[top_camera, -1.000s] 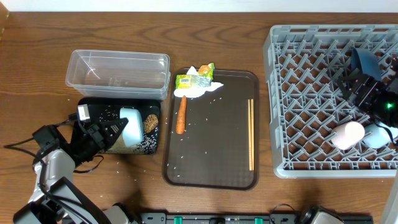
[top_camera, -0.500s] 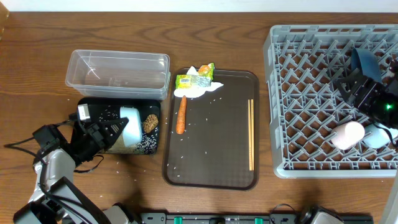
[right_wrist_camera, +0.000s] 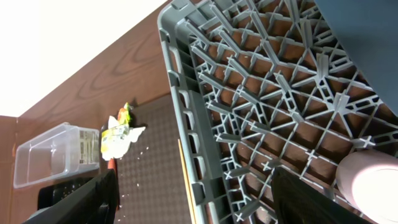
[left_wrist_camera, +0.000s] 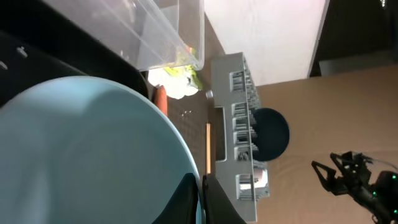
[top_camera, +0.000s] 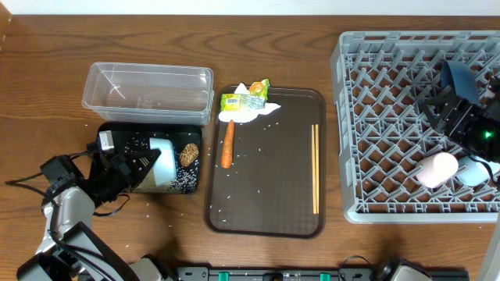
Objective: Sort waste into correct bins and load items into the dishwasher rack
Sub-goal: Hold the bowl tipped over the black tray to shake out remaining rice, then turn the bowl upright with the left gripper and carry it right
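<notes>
My left gripper [top_camera: 151,161] is shut on the rim of the white bowl [top_camera: 164,154], which is tipped over the black tray [top_camera: 134,142]. In the left wrist view the bowl [left_wrist_camera: 81,155] fills the lower left of the frame, with my fingers [left_wrist_camera: 200,194] pinching its edge. A brown food lump [top_camera: 188,154] and rice grains lie in the black tray. The clear tub [top_camera: 148,92] stands behind it. The wrapper [top_camera: 244,97], tissue [top_camera: 241,115], carrot [top_camera: 227,145] and chopsticks [top_camera: 316,168] lie on the brown serving tray [top_camera: 269,211]. My right gripper [top_camera: 440,105] hangs open and empty over the dishwasher rack [top_camera: 391,117], its fingers wide apart in the right wrist view [right_wrist_camera: 199,199].
In the rack are the dark blue dish [top_camera: 461,76], upright at the back right, the pink cup [top_camera: 436,168] and the light blue cup [top_camera: 473,170] at the front right. Loose rice grains are scattered on the serving tray and on the table near the black tray.
My left gripper and the bowl have stayed in place over the black tray. My right gripper has barely moved over the rack.
</notes>
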Action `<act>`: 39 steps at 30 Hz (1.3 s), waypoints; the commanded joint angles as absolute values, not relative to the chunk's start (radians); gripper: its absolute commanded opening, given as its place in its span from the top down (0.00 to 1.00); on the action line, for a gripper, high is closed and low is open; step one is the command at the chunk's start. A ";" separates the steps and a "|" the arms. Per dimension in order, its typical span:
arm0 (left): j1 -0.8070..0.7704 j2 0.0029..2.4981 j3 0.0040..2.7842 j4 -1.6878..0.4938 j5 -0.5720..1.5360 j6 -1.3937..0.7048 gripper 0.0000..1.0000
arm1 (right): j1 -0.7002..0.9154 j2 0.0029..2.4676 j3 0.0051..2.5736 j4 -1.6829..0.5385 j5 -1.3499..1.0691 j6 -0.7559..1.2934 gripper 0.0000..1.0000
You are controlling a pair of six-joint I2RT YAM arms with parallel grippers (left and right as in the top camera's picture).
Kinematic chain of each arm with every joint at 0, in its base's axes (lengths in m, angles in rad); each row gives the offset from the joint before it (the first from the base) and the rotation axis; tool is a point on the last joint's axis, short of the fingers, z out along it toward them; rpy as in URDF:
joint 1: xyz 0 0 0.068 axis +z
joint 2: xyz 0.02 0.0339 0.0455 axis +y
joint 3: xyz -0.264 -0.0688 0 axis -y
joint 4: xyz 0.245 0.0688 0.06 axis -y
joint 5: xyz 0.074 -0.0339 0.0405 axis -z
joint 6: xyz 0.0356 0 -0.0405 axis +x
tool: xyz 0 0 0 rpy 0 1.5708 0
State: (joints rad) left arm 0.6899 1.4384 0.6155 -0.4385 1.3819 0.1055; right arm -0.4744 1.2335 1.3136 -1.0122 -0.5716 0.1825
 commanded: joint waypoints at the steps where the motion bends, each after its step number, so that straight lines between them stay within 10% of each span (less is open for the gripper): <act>1: 0.686 1.437 0.621 -0.443 1.573 0.170 0.94 | -0.461 1.232 1.316 -1.018 -0.569 0.186 0.29; 19: 0.575 1.381 0.627 -0.423 1.573 0.110 0.94 | -0.443 1.232 1.316 -1.007 -0.752 0.022 0.32; 29: 0.297 1.193 0.660 -0.081 1.570 -0.208 0.94 | -0.158 1.253 1.315 -1.013 -0.819 -0.023 0.86; 39: 0.221 1.135 0.660 0.678 1.479 -0.820 0.94 | 0.284 1.449 1.314 -0.911 -0.770 0.046 0.95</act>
State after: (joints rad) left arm 0.2436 1.1400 0.6514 0.6411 1.5002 -0.6056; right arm 0.1978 1.3972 1.3132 -0.9390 -0.7727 0.0139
